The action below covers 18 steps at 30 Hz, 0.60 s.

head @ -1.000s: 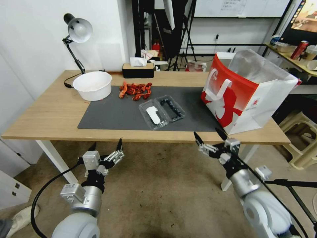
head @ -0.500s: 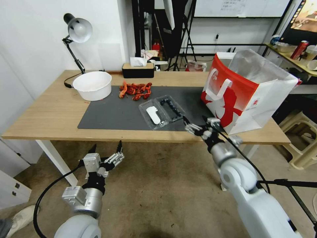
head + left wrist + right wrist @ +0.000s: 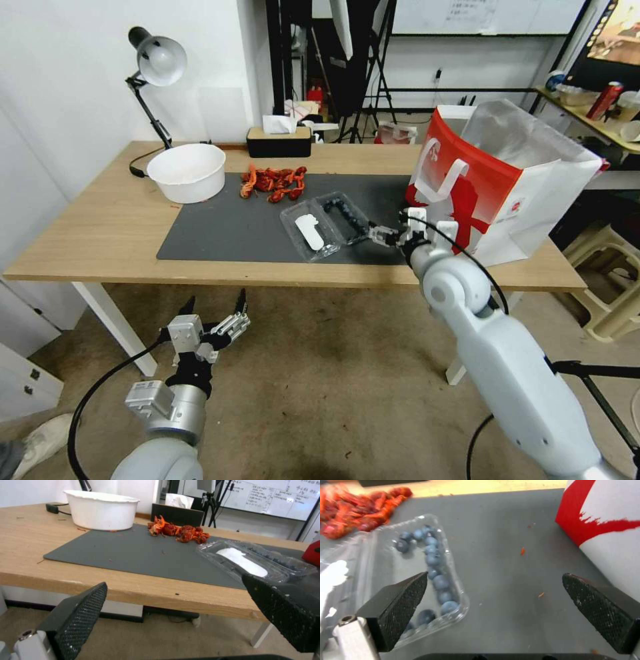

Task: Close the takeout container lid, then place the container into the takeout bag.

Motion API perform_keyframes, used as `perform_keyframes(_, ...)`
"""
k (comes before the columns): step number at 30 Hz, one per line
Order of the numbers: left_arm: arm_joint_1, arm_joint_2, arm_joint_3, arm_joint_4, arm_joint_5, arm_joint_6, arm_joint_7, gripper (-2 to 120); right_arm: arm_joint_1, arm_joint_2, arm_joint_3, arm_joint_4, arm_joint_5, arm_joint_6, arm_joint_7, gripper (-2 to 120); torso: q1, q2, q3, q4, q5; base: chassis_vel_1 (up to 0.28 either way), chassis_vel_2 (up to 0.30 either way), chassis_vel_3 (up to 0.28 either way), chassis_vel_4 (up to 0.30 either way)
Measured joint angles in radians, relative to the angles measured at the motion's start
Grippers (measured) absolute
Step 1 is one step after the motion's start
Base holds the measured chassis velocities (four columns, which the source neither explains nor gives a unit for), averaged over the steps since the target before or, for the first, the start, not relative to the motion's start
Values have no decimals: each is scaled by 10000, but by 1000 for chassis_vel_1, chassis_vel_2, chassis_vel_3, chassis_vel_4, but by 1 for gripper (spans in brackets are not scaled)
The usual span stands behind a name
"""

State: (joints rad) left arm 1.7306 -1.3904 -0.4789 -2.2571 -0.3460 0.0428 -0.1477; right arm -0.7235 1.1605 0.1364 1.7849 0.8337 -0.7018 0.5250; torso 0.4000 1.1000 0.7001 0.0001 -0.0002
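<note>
Right gripper (image 3: 365, 233) at the open takeout container (image 3: 327, 224); lid (image 3: 309, 231) not yet shut.
Jaws spread, low over the mat at the berry-tray edge, likely lining up to fold it. Takeout bag (image 3: 500, 187) stands close beside, mouth up. Left gripper (image 3: 215, 308) parked in front of the table (image 3: 100, 227), jaws spread.

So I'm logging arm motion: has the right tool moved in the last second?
Yes. The right tool went from the table's front edge forward and down over the mat, to the takeout container.

Clear glossy plastic takeout container (image 3: 327, 223)
</note>
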Motion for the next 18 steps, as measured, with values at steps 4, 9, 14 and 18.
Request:
perform_keyframes(4,-1,17,-17,18,-8,-22,3,100,443,34,-354,-370,-39,-337,406,100,-1,0,0,0,1,0,0,0,0)
perform_keyframes(9,-4,32,-38,27,-17,-29,3,100,629,16,-643,-648,-172,-372,535,100,0,0,0,0,1,0,0,0,0)
perform_keyframes(14,13,30,-36,17,-31,-11,9,100,685,-22,-834,-779,-215,-370,532,100,0,0,-2,-1,2,0,0,0,0)
perform_keyframes(18,43,72,-28,-34,-17,12,5,100,769,-26,-841,-864,-170,-362,579,100,0,0,-1,0,2,0,0,0,0)
